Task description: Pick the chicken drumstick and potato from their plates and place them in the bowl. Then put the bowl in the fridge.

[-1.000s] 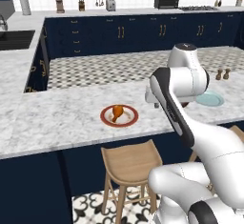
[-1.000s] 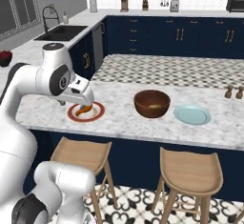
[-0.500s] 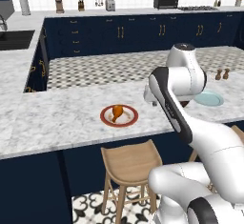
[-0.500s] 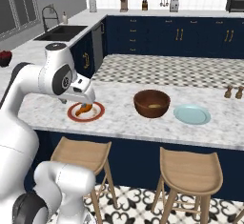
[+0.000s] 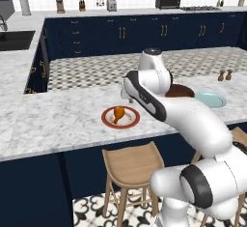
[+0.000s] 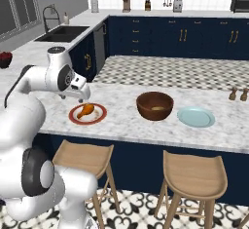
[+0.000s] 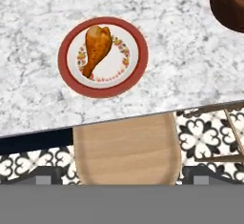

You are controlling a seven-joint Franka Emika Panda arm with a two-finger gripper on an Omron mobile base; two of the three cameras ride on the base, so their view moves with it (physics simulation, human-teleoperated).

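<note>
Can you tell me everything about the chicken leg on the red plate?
The chicken drumstick is orange-brown and looks roasted, with a fat end narrowing to a thin bone end. It lies flat on the white plate with a red-brown rim, on the marble counter. Only the plate touches it. In the right base view it sits left of the dark wooden bowl.

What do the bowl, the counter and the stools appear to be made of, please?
The bowl looks like dark, reddish-brown polished wood. The counter looks like marble, white with grey veining and a smooth finish. The stools look like light, matte wood, though the rendering leaves all this uncertain.
</note>
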